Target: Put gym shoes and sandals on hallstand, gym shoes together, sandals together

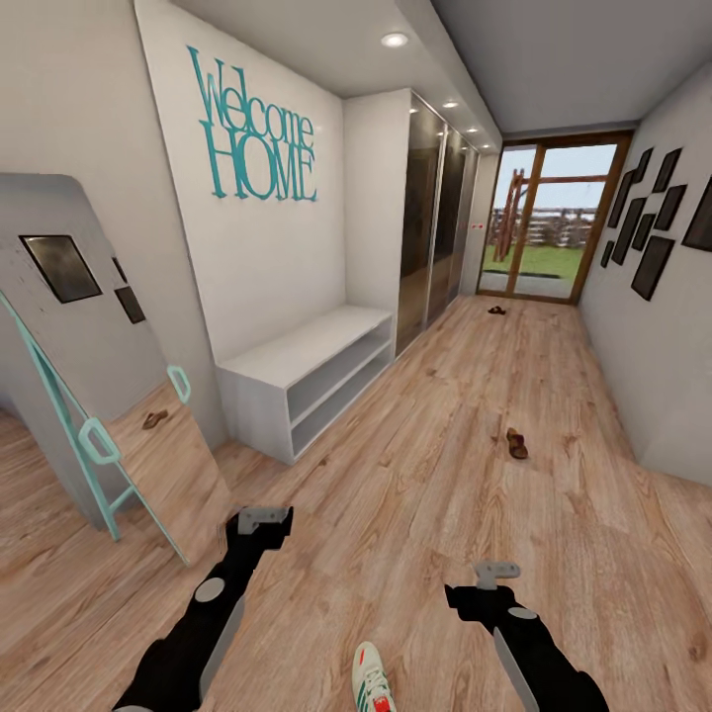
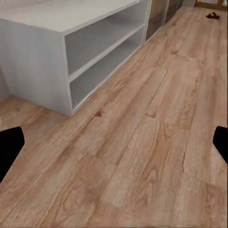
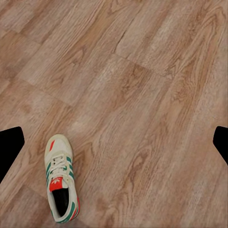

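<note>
The white hallstand (image 1: pixel 297 371) stands against the left wall, its top and two shelves bare; it also shows at the upper left of the left wrist view (image 2: pixel 57 57). One brown sandal (image 1: pixel 516 443) lies on the corridor floor (image 1: pixel 415 475) mid-hall, and a second sandal (image 1: pixel 496 310) lies near the glass door. A sandal (image 2: pixel 212 15) also shows far off in the left wrist view. One cream gym shoe (image 1: pixel 372 680) lies between my arms, seen from above in the right wrist view (image 3: pixel 61 186). My left gripper (image 1: pixel 265 517) and right gripper (image 1: pixel 494 572) hang open and empty above the floor.
A leaning mirror with a teal frame (image 1: pixel 94 435) stands at the left and reflects a sandal. Mirrored wardrobe doors (image 1: pixel 430 222) follow the hallstand. Dark picture frames (image 1: pixel 653 222) hang on the right wall. A glass door (image 1: pixel 549 227) closes the far end.
</note>
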`<state>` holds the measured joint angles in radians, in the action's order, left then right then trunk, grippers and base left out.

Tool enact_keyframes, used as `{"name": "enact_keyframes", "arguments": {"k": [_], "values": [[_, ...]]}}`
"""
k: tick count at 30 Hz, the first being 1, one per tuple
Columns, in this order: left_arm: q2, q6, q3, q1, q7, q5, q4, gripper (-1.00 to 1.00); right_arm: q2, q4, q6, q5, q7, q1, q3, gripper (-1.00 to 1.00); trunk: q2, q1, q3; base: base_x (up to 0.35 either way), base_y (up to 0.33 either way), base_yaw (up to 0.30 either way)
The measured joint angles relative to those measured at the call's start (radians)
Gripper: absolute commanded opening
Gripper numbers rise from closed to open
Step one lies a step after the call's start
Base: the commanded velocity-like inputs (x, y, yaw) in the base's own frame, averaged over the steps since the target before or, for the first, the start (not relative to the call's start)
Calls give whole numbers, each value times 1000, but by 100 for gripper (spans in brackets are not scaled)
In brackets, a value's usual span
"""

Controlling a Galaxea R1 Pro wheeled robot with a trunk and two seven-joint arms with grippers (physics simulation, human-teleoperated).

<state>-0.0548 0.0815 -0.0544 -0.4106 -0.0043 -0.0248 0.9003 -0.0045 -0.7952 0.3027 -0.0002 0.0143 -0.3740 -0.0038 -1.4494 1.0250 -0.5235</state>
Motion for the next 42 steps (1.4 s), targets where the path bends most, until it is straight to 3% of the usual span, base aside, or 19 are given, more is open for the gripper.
{"name": "enact_keyframes", "arguments": {"k": [3, 6, 11, 24, 28, 30, 42], "values": [[-13, 0, -53, 0, 0, -1, 0, 100, 1, 0, 0, 1, 0, 0, 1, 100, 0, 0, 0, 0, 0, 0], [-32, 0, -150, 0, 2, -2, -2, 100, 2, 1, 0, 2, 0, 0, 2, 100, 0, 0, 0, 0, 0, 0], [-40, 0, -213, 1, 4, -3, -4, 100, 3, 1, 0, 3, 0, 0, 4, 100, 0, 0, 0, 0, 0, 0], [-19, 0, -205, 0, 7, -2, -4, 100, 4, 8, -5, 3, 0, 0, 5, 100, 0, 0, 0, 0, 0, 0], [-8, -1, -170, 1, 7, -1, -2, 100, 4, 9, -8, 3, -1, 0, 5, 100, 0, 0, 0, 0, 0, 0], [-4, 0, -128, 0, 7, 0, 1, 100, 5, 10, -9, 2, -1, 0, 5, 100, 0, 0, 0, 0, 0, 0], [18, 0, -121, -1, 7, 0, 17, 100, 5, 16, -24, -4, 0, 0, 5, 100, 0, 0, 0, 0, 0, 0]]}}
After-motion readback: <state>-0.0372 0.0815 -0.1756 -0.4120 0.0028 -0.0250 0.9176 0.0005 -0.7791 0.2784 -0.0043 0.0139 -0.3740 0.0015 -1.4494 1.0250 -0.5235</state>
